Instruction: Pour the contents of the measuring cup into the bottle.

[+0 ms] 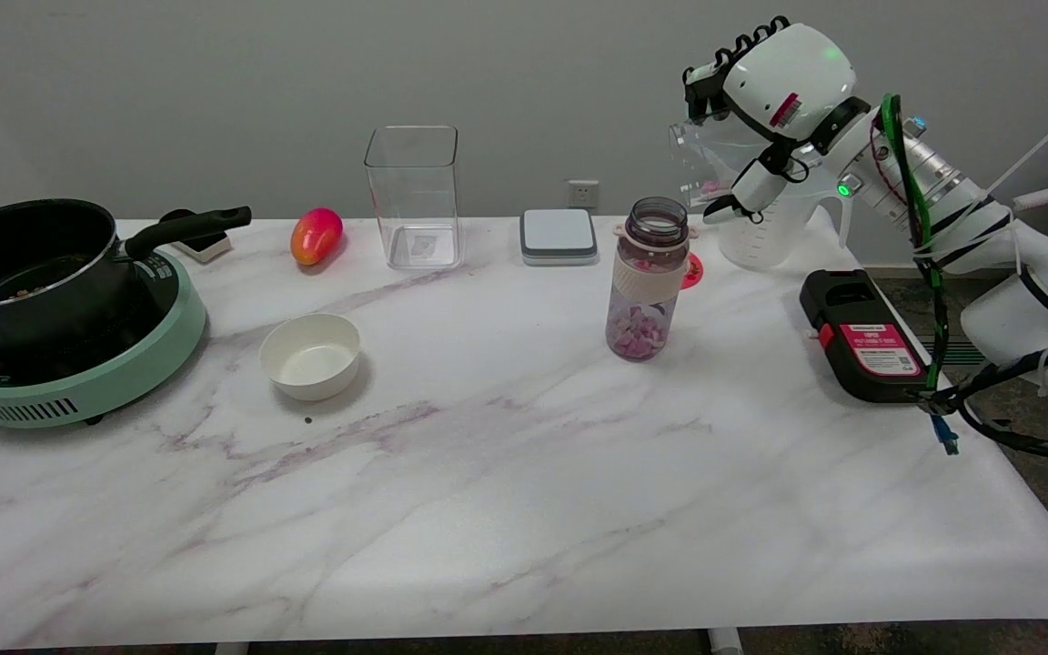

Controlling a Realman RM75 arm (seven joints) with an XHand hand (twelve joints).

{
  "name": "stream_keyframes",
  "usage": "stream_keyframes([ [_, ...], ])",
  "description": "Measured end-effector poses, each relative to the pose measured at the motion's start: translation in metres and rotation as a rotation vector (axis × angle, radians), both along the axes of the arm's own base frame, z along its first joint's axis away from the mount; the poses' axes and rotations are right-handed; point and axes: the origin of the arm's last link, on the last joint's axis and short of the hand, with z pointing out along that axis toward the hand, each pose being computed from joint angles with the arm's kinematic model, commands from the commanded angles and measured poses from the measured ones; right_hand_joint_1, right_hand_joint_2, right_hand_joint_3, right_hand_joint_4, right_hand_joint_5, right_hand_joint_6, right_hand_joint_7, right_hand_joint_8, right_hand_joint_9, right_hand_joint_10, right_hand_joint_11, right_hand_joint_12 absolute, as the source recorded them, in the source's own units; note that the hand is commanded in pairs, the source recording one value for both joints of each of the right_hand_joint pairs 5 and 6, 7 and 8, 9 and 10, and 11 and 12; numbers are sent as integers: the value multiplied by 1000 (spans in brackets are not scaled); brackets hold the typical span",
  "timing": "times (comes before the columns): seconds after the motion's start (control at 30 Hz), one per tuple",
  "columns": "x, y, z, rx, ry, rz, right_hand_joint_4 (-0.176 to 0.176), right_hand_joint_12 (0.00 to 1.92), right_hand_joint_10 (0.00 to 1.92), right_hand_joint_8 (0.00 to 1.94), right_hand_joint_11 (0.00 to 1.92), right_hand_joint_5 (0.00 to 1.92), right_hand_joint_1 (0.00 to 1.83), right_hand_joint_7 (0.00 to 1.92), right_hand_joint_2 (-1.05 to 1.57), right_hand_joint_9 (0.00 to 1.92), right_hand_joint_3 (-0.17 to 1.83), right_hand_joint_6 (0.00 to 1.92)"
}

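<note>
Right hand (pixel 765 109) grips measuring cup (pixel 751 196), raised right of bottle (pixel 644 280) — spout at the mouth — next: keep tipping slowly.

No words or numbers can be read here. The black box (pixel 861 335) at 3 o'clock on the bench (pixel 506 509) has a pink label with white writing and a small square code, all too small to read.

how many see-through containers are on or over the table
4: a tall square container at the back centre, a bottle with pink pieces right of centre, a measuring cup held tilted by the right hand, and a jug standing behind that hand. None looks fully hidden.
</note>
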Motion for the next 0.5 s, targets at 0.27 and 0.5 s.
stream_keyframes([
  [0.27, 1, -1, 0, -5, 16, 0, 0, 1315, 1714, 1789, 1315, 1731, 1383, 1789, 1079, 1714, 589, 1731],
  [0.5, 1, -2, -1, -4, 28, -2, 0, 1316, 1716, 1794, 1316, 1742, 1373, 1794, 1109, 1716, 562, 1742],
])
